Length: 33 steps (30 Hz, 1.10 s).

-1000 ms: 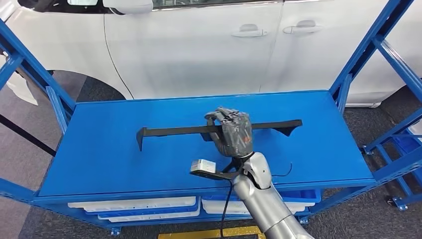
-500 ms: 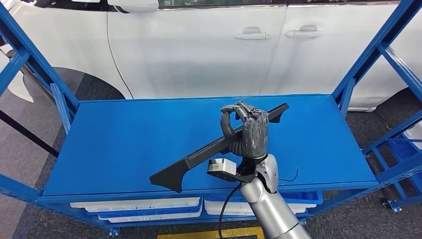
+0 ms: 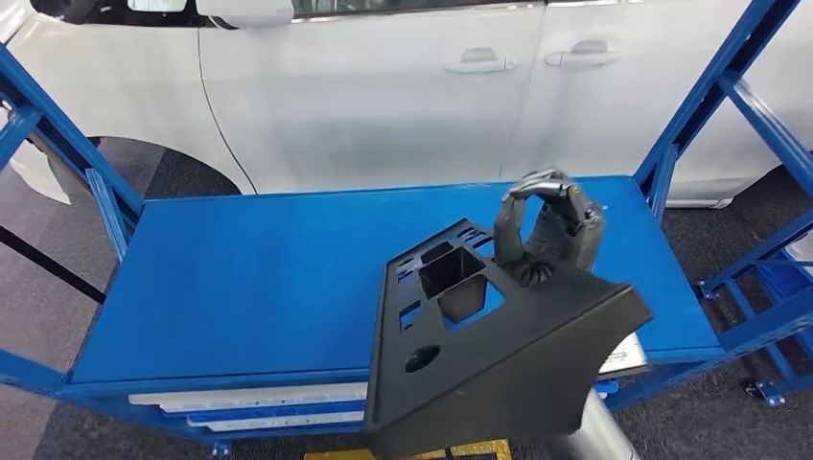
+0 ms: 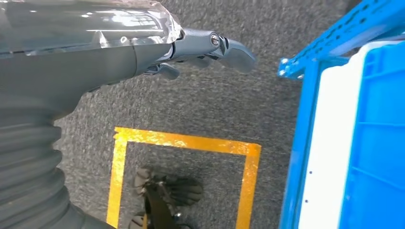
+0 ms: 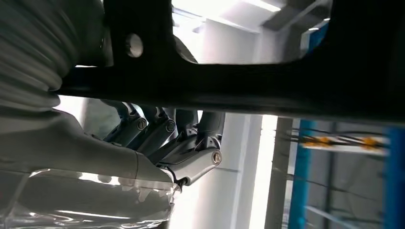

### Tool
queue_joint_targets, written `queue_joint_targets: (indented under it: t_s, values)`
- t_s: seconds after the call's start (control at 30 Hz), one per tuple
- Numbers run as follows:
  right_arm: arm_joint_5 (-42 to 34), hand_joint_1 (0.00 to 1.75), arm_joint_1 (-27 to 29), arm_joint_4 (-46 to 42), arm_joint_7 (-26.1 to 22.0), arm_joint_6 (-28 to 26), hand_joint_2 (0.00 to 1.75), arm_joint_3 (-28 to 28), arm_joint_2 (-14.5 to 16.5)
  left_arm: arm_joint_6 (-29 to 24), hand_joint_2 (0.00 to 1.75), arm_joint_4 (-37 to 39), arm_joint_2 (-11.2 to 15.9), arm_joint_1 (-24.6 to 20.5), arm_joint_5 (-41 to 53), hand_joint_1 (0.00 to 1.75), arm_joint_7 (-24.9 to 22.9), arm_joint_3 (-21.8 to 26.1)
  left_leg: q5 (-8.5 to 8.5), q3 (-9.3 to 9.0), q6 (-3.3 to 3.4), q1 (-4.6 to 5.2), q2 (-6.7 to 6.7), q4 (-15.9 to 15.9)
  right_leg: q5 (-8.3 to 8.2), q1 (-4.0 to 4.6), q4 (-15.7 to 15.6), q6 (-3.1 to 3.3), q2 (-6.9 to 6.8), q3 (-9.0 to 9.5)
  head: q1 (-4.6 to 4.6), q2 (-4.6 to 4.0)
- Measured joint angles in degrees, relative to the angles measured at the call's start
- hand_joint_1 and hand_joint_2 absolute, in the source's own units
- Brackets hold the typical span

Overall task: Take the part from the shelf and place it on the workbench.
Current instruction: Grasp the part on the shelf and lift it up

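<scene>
Fingers [image 3: 556, 206] of right hand [image 3: 546, 230] clamped on black part [image 3: 499, 345], lifted off blue shelf [image 3: 240, 278] where it stood on edge in the hand a second ago, now tilted up near the head camera; pickup judged done, carry to workbench outstanding; left hand [image 4: 191, 47] hanging empty, fingers loosely apart.

Grey ribbed cover, silver-screwed dark fingers on the left hand [image 4: 191, 47]; glossy, perhaps plastic-wrapped wrist.

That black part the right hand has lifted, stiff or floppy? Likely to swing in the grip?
Probably stiff: the black part keeps a flat panel shape with clean cutouts. Likely light for its size, since the right hand alone holds it up. Gripped near the middle of a long edge, it may well pivot or swing.
</scene>
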<state>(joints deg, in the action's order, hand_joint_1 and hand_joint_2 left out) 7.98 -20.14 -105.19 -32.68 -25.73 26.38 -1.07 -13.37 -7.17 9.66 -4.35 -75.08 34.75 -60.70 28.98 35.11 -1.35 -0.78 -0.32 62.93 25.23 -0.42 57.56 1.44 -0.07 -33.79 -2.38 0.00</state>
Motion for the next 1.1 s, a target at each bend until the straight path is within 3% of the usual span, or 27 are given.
queue_joint_targets:
  t_s: [0.07,0.1,0.13,0.17,0.27,0.33,0.43,0.5,0.57,0.6,0.63,0.67,0.7,0.77,0.83,0.97,1.0,1.1]
  values:
    - [-0.51,1.75,-1.18,-2.96,0.87,1.49,1.75,0.34,-0.56,-0.20,1.75,0.00,-0.04,-0.05,0.00,0.00,0.39,0.00,3.73,3.58,-0.32,-0.07,0.02,7.94,0.06,0.09,0.03,0.22,-0.01,0.01,0.00,0.00]
    - [-0.84,1.75,-1.94,-4.10,1.48,2.09,1.75,0.54,-0.87,-0.28,1.75,0.00,-0.08,-0.06,0.00,0.00,0.54,-0.01,4.59,4.97,-0.40,-0.08,0.02,10.86,0.09,0.15,0.06,0.25,0.00,0.02,0.00,0.00]
    - [-1.26,1.75,-2.80,-5.06,2.05,2.59,1.75,0.70,-1.18,-0.34,1.75,0.00,-0.11,-0.08,0.00,0.00,0.67,-0.01,4.31,5.44,-0.40,-0.08,0.02,11.77,0.12,0.19,0.11,0.26,0.02,0.06,0.00,0.00]
    - [-1.66,1.75,-3.71,-5.94,2.51,3.01,1.75,0.84,-1.47,-0.38,1.75,0.00,-0.14,-0.11,0.00,0.00,0.77,-0.02,2.87,4.76,-0.33,-0.08,0.02,10.24,0.17,0.21,0.17,0.22,0.05,0.15,0.00,0.00]
    - [-2.31,1.75,-6.04,-7.97,3.15,3.50,1.75,1.02,-2.12,-0.45,1.75,0.00,-0.14,-0.35,0.00,0.00,0.88,-0.02,-2.60,-0.87,0.32,0.05,0.00,-1.50,0.47,0.34,0.42,-0.21,0.09,0.49,0.00,0.00]
    - [-2.60,1.75,-6.95,-8.75,3.27,3.52,1.75,1.10,-2.45,-0.46,1.75,0.00,-0.15,-0.50,0.00,0.00,0.94,-0.02,-3.23,-2.41,0.87,0.32,-0.06,-4.87,0.49,0.48,0.52,-0.73,0.08,0.40,0.00,0.00]
    - [-3.46,1.75,-8.50,-9.42,3.55,3.65,1.75,1.32,-2.98,-0.46,1.75,0.00,-0.22,-0.58,-0.01,0.00,1.05,-0.03,-3.58,-2.40,1.83,0.23,-0.06,-5.30,0.75,0.50,0.82,-1.64,0.09,0.13,0.01,0.00]
    - [-3.96,1.75,-9.70,-9.85,3.88,3.72,1.75,1.39,-3.32,-0.46,1.75,0.00,-0.29,-0.69,-0.03,0.00,1.10,-0.04,-3.92,-2.50,2.44,-0.06,0.00,-5.72,3.16,0.43,4.47,-2.17,0.12,-1.48,0.01,0.00]
    - [-4.16,1.75,-10.30,-9.99,4.00,3.76,1.75,1.41,-3.63,-0.46,1.75,0.00,-0.33,-0.73,-0.04,0.00,1.12,-0.04,-3.99,-2.37,2.67,-0.02,0.01,-5.73,6.95,0.24,12.41,-2.53,0.13,-5.22,0.01,0.00]
    - [-4.21,1.75,-10.37,-9.99,4.04,3.77,1.75,1.44,-3.77,-0.46,1.75,0.00,-0.35,-0.71,-0.04,0.00,1.12,-0.04,-3.99,-2.32,2.69,0.01,0.00,-5.70,8.08,0.18,15.92,-2.64,0.12,-6.99,0.01,0.00]
    - [-4.23,1.75,-10.38,-9.98,4.07,3.77,1.75,1.47,-3.91,-0.46,1.75,0.00,-0.37,-0.69,-0.04,0.00,1.12,-0.04,-3.98,-2.31,2.69,0.02,-0.02,-5.67,8.11,0.15,17.60,-2.68,0.12,-7.89,0.01,0.00]
    - [-4.24,1.75,-10.42,-9.98,4.09,3.76,1.75,1.51,-4.03,-0.46,1.75,0.00,-0.38,-0.68,-0.04,0.00,1.12,-0.04,-3.96,-2.35,2.67,0.02,-0.05,-5.62,6.93,0.14,16.74,-2.62,0.11,-7.56,0.00,0.00]
    - [-4.26,1.75,-10.52,-9.98,4.11,3.76,1.75,1.53,-4.14,-0.46,1.75,0.00,-0.40,-0.69,-0.04,0.00,1.12,-0.04,-3.92,-2.43,2.61,0.03,-0.10,-5.58,4.91,0.14,13.64,-2.49,0.11,-6.12,0.00,0.00]
    - [-4.27,1.75,-10.86,-10.00,4.11,3.76,1.75,1.61,-4.25,-0.46,1.75,0.00,-0.43,-0.74,-0.04,0.00,1.12,-0.04,-3.73,-2.52,2.33,0.16,-0.17,-5.41,1.13,0.28,5.04,-2.01,0.11,-2.02,0.01,0.00]
    - [-4.31,1.75,-11.14,-10.07,4.12,3.74,1.75,1.69,-4.32,-0.46,1.75,0.00,-0.44,-0.75,-0.04,0.00,1.13,-0.04,-3.61,-2.34,1.85,0.34,-0.16,-5.29,-0.04,0.51,0.69,-1.52,0.13,-0.16,0.01,0.00]
    - [-5.35,1.75,-12.71,-10.15,5.04,4.24,1.75,1.81,-4.46,-0.44,1.75,0.00,-0.53,-0.80,0.00,0.00,1.26,-0.05,-2.69,-1.75,0.67,0.35,-0.08,-4.17,-0.27,0.26,0.05,-0.39,0.16,-0.19,0.01,0.00]
    - [-6.03,1.75,-13.65,-10.15,5.64,4.50,1.75,1.81,-4.46,-0.43,1.75,0.00,-0.56,-0.83,0.03,0.00,1.30,-0.06,-1.35,-0.84,0.41,0.30,-0.05,-2.06,-0.37,0.13,-0.14,-0.11,0.11,-0.12,0.01,0.00]
    - [-8.99,1.75,-16.93,-10.01,8.01,5.67,1.75,1.60,-4.46,-0.37,1.75,0.00,-0.67,-0.83,0.09,0.00,1.44,-0.07,3.88,4.39,-0.13,0.09,-0.02,9.22,-0.37,0.20,-0.13,0.19,0.06,-0.17,0.00,0.00]
